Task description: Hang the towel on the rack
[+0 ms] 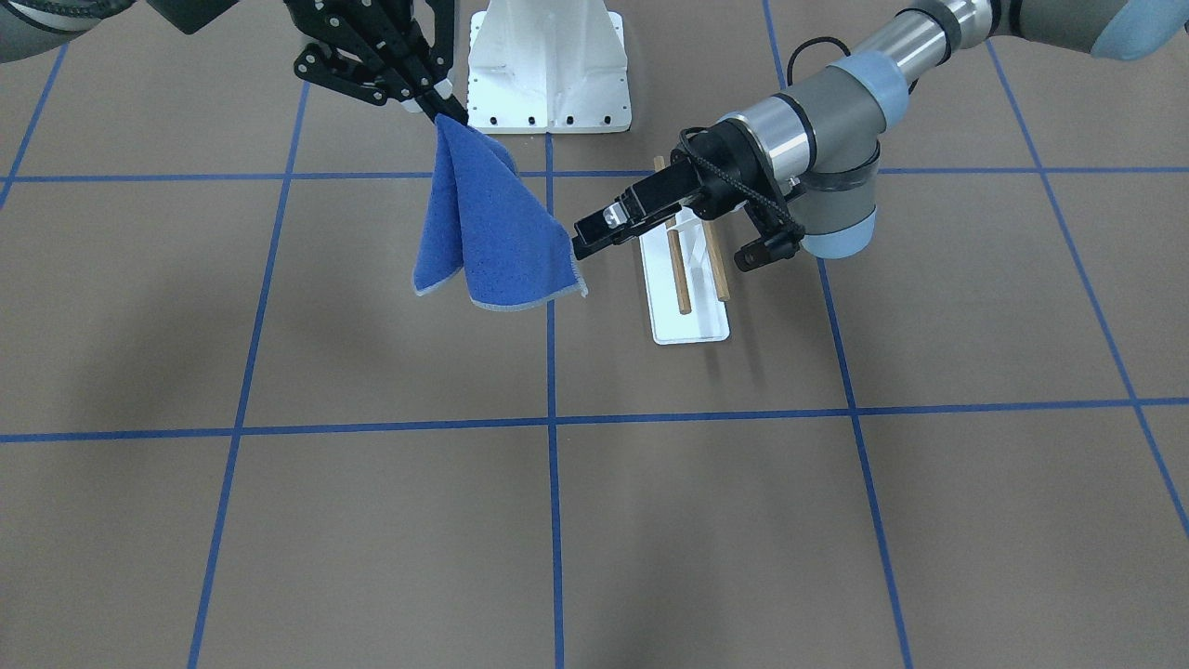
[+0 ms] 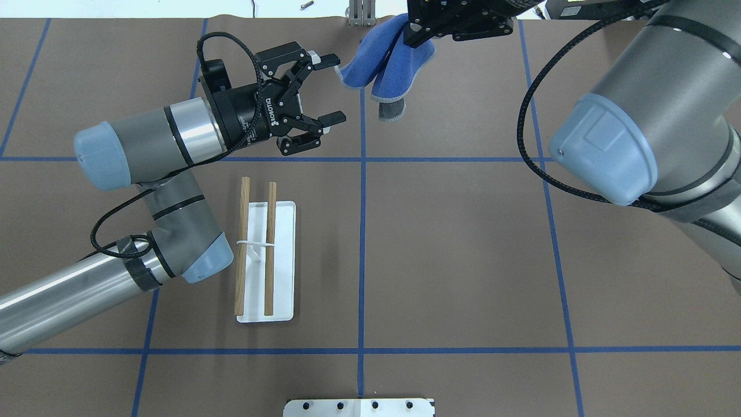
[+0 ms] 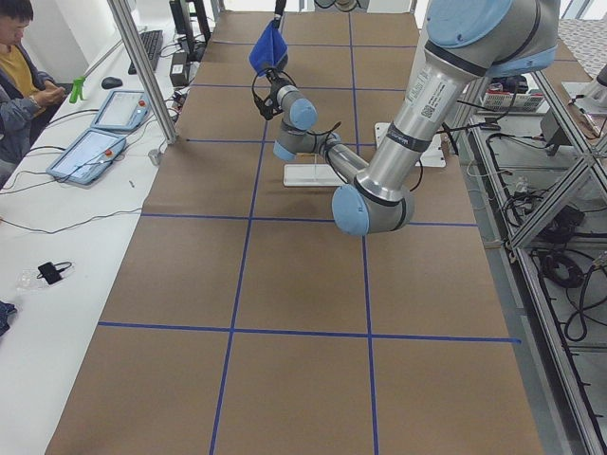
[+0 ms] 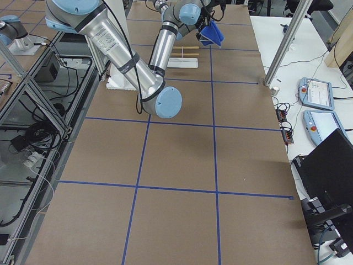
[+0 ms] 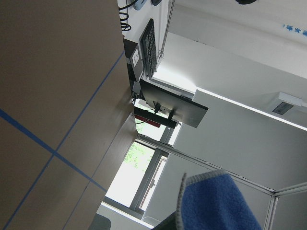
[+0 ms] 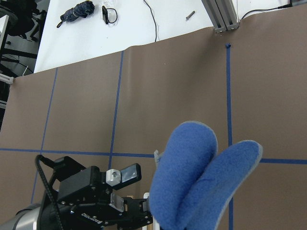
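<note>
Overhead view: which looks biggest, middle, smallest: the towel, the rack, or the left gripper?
The rack looks largest.
The towel and left gripper look alike; the towel hangs bunched and raised toward the camera, so no ranking.

In the overhead view the rack (image 2: 285,272) stands left of centre in the lower half, its two dowels (image 2: 270,249) uncovered from above. The left arm's elbow (image 2: 194,255) crowds its left side; its right side faces open tabletop (image 2: 463,243). At upper centre the left claw (image 2: 338,88), fingers spread wide, sits just left of the towel (image 2: 382,63). The towel dangles from the right claw (image 2: 419,32), which is pinched on it at the top edge. The right arm (image 2: 631,145) fills the frame's right, and a white pedestal (image 2: 359,407) lies at the bottom edge.
</note>
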Robot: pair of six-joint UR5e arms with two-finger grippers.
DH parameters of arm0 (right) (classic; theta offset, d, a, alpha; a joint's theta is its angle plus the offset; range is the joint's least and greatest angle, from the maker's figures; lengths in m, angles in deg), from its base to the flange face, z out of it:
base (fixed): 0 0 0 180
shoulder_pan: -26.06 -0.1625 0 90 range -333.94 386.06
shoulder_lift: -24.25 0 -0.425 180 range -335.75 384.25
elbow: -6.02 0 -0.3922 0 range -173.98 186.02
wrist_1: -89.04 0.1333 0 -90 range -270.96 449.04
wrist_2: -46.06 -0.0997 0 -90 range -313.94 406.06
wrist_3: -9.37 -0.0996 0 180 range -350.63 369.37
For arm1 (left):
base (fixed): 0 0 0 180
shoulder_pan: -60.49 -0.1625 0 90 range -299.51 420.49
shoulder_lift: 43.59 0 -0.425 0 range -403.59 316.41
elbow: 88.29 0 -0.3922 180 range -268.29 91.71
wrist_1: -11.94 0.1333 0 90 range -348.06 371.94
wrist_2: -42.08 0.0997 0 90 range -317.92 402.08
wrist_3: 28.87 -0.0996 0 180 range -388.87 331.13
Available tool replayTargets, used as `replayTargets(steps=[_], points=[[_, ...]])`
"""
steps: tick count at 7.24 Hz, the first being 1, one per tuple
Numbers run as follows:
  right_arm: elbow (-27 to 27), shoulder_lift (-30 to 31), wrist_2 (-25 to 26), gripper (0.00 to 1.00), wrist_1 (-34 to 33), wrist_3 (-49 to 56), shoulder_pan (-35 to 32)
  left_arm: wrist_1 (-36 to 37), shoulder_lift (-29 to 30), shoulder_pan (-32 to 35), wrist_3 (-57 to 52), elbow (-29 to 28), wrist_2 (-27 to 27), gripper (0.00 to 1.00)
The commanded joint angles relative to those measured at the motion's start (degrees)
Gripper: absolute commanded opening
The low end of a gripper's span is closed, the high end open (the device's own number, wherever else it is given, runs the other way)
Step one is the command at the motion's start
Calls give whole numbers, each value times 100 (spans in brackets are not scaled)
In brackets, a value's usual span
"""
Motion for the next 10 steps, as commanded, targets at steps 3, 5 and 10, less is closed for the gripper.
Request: replayTargets(steps=[3, 5, 10], points=[[1, 26, -7, 0, 223, -204, 119, -188, 28, -78, 104, -11, 229, 34], [44, 43, -33, 0, 223, -204, 119, -311, -7, -69, 95, -11, 238, 0], [54, 131, 19, 100, 223, -151, 312, -443, -25, -69, 8, -11, 273, 0]])
